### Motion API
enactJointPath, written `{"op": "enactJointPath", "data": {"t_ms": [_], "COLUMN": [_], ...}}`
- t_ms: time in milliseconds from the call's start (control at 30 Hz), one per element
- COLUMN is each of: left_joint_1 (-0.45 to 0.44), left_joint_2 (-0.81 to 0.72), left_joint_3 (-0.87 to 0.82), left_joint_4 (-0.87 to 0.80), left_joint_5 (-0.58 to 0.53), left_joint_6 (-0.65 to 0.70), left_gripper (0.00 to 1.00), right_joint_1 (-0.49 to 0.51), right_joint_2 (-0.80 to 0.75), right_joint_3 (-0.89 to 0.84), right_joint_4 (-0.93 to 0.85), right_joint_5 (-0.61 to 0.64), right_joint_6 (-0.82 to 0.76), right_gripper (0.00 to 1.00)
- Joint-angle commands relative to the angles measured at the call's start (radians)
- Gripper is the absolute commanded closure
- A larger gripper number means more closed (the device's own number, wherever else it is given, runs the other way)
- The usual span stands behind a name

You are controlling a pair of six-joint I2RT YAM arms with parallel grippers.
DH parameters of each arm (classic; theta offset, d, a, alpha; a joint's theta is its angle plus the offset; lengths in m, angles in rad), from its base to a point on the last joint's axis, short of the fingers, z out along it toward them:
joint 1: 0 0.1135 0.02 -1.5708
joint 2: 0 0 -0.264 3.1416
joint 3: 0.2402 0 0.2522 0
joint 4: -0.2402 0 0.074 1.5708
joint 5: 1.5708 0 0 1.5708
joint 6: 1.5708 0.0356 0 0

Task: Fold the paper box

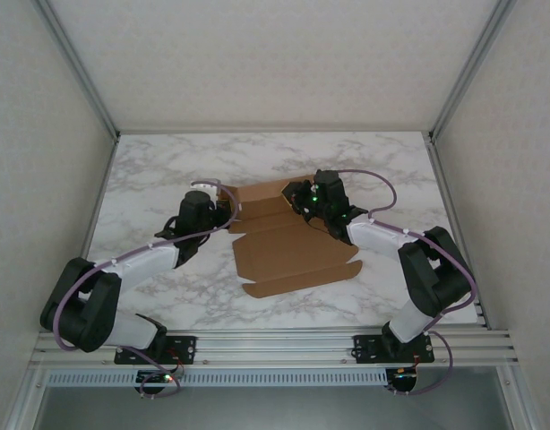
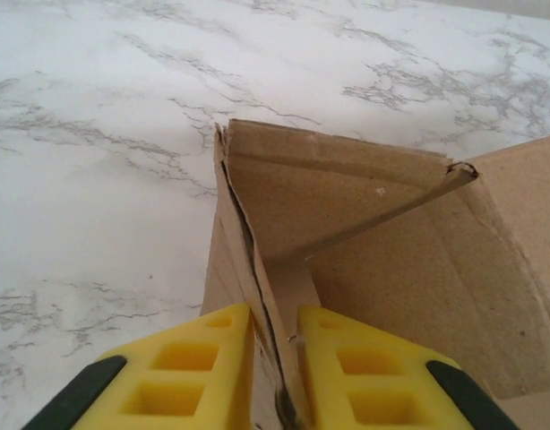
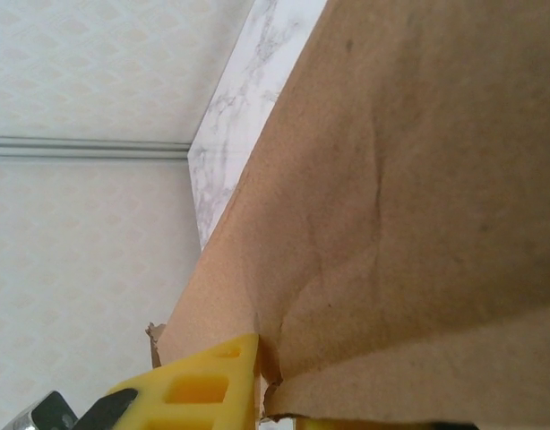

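Overhead view: the paper box (image 1: 293,255) lies near the middle of the marble surface (image 1: 167,170). Its near half is flat and unfolded, with the flap edge pointing toward the near edge. Its far half is raised into walls. The left pincer (image 1: 223,210) is at the box's far-left corner and the right pincer (image 1: 304,199) is at the far-right part of the raised section. The two stand apart, with cardboard between them.

Left wrist view adds what the overhead cannot resolve. The left pincer (image 2: 275,313) is narrow, and its yellow fingers (image 2: 203,358) sit on either side of an upright side wall of the paper box (image 2: 347,206), opening around it. Beyond them, two walls meet at a corner with a torn, ragged edge. A folded-in panel leans across the corner, and the pocket inside shows bare cardboard. Marble surface (image 2: 96,134) lies outside the wall.

Right wrist view: a large tilted panel of the paper box (image 3: 418,179) covers most of the frame. The right pincer (image 3: 275,394) is closed on that panel's lower edge, with one yellow finger (image 3: 212,381) plainly seen. A strip of surface (image 3: 248,81) and the pale enclosure wall (image 3: 78,269) show behind it.
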Motion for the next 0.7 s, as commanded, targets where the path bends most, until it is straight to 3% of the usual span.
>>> {"op": "enactJointPath", "data": {"t_ms": [0, 267, 500, 667], "left_joint_1": [-0.016, 0.018, 0.100, 0.160], "left_joint_2": [-0.072, -0.213, -0.269, -0.178], "left_joint_3": [0.000, 0.052, 0.085, 0.171], "left_joint_4": [0.033, -0.151, -0.176, -0.224], "left_joint_5": [-0.038, 0.028, 0.039, 0.155], "left_joint_6": [0.008, 0.143, 0.182, 0.203], "left_gripper": [0.74, 0.40, 0.31, 0.30], "right_joint_1": [0.012, -0.011, -0.016, -0.018], "right_joint_2": [0.003, -0.006, 0.003, -0.003], "right_joint_3": [0.022, 0.077, 0.092, 0.099], "right_joint_4": [-0.104, -0.238, -0.262, -0.277], "right_joint_5": [0.004, 0.010, -0.022, -0.031], "right_joint_6": [-0.034, -0.116, -0.148, -0.172], "right_gripper": [0.85, 0.84, 0.82, 0.80]}}
